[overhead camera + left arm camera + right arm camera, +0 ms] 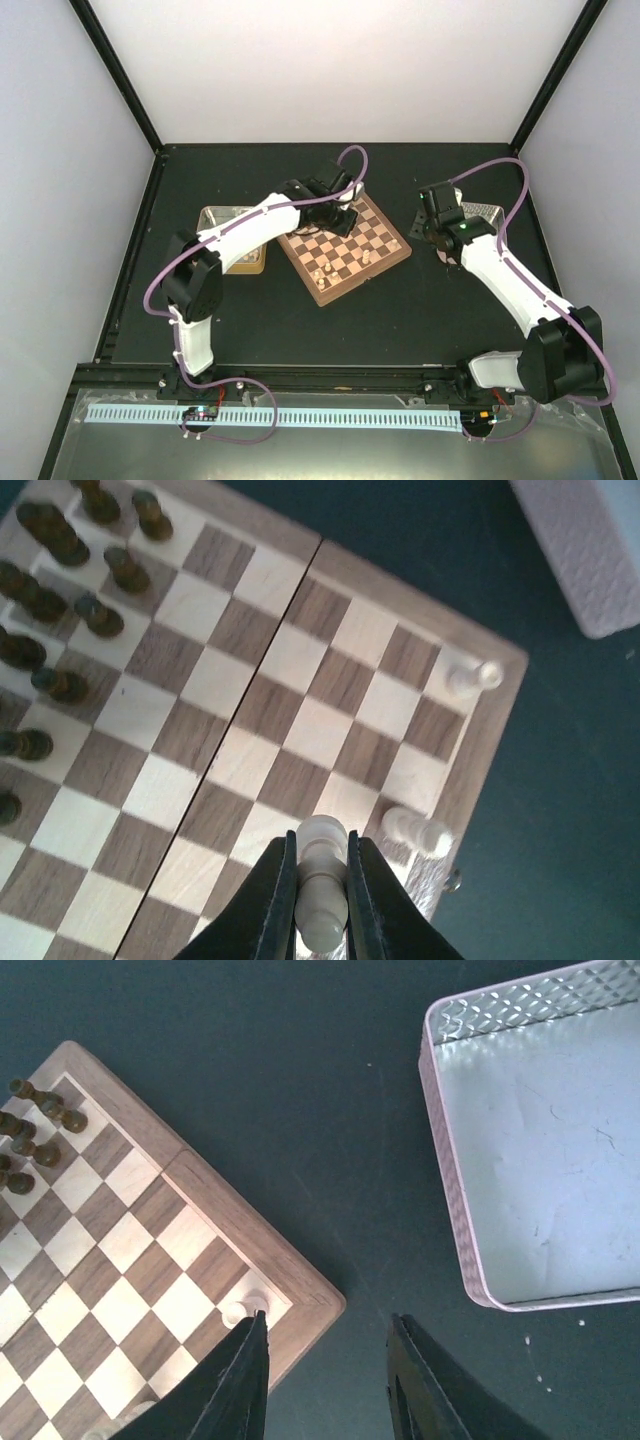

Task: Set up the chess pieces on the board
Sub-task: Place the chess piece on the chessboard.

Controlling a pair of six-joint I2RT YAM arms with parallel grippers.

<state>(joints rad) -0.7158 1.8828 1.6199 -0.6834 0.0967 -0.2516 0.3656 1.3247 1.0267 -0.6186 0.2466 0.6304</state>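
One board (pixel 385 245) lies turned at an angle on the dark table (pixel 300 330), between two trays: a tan one (pixel 222 216) to its left and a silver metal one (pixel 530 1160) with a dimpled wall to its right.

In the left wrist view, three pale chess pieces show. Two (pixel 470 675) (pixel 418 830) sit on squares along the board's edge. The third (pixel 322 905) is pinched between the black fingers of the left gripper (pixel 322 842), just above the edge row. At least ten dark pieces (pixel 95 615) crowd the opposite end.

The left arm bends at the elbow and reaches over the board's far corner. The right arm stretches forward, and the right gripper (pixel 328 1322) hangs with its jaws apart and nothing between them, over the table just off a board corner where one pale piece (pixel 243 1310) sits.

The board is grained wood, light and dark checks with a reddish rim, and a seam runs across its middle.
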